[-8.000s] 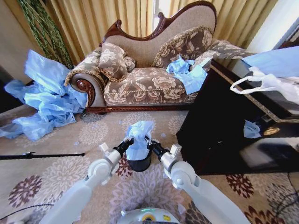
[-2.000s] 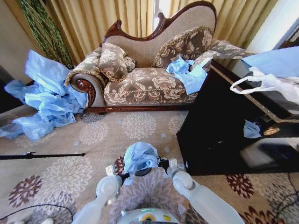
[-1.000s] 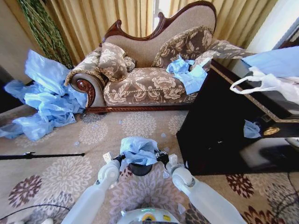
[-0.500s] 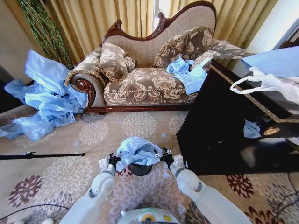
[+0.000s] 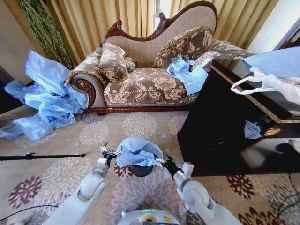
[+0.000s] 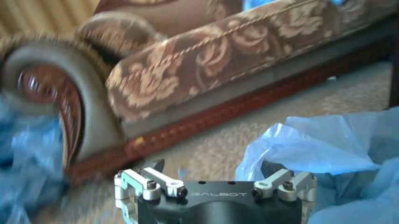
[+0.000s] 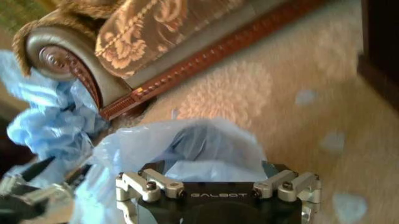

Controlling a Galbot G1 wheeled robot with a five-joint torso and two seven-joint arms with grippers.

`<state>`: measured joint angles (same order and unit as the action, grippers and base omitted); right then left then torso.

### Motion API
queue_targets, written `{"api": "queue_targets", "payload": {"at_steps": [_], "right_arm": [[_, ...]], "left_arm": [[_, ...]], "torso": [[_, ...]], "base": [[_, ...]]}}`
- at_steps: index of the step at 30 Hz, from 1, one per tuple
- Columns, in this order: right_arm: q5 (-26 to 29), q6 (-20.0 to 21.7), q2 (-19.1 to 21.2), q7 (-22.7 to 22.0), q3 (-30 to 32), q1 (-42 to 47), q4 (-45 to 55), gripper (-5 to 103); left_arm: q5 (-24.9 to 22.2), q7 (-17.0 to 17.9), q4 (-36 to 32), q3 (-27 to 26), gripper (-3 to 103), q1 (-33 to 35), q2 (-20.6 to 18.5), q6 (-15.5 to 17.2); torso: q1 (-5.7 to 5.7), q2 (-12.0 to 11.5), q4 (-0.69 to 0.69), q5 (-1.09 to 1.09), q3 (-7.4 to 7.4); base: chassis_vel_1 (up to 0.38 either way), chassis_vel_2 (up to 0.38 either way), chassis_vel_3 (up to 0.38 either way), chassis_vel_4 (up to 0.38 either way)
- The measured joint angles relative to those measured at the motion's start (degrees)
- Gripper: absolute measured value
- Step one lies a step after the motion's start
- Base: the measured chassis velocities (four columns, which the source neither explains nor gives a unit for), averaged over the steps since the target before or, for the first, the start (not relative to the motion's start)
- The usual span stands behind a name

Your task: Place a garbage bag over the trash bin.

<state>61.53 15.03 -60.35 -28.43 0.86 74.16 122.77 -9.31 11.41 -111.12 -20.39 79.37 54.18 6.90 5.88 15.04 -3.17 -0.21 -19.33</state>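
Both my arms are stretched forward and low over the flowered rug [image 5: 61, 176], one each side of the trash bin [image 5: 139, 169]. The garbage bag [image 5: 137, 151] sits bunched up on top of the bin, covering its mouth, with only the bin's black lower part peeking out underneath. My left gripper [image 5: 109, 153] is right at the bag's left edge, fingers spread apart, not holding anything. My right gripper [image 5: 163, 162] is at the bag's right edge, fingers also apart, plastic just in front of them. Sofa [image 5: 150, 84] straight ahead, dark cabinet [image 5: 220, 122] to my right.
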Motion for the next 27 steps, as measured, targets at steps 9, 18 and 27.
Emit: {"api": "queue_targets", "payload": {"at_steps": [9,18,27], "right_arm": [[10.81,-0.24,-4.15,-9.0,-0.37,-0.12,0.34,100],[18.04,-1.91,-9.68,-17.05,0.74,-2.33,-5.41,100],[19.05,-1.93,-13.83,-16.2,1.47,-5.74,-9.53,100]], "left_arm": [[5.7,-7.16,1.81,-1.53,100,-0.48,-1.52,-6.6],[5.82,-7.27,2.44,-1.24,100,-0.8,-1.71,-6.95],[5.46,-6.61,2.43,-0.92,100,-0.64,-1.36,-6.87]], "torso": [[0.0,0.0,0.0,0.0,0.0],[0.0,0.0,0.0,0.0,0.0],[0.0,0.0,0.0,0.0,0.0]], "base": [[0.0,0.0,0.0,0.0],[0.0,0.0,0.0,0.0],[0.0,0.0,0.0,0.0]]}}
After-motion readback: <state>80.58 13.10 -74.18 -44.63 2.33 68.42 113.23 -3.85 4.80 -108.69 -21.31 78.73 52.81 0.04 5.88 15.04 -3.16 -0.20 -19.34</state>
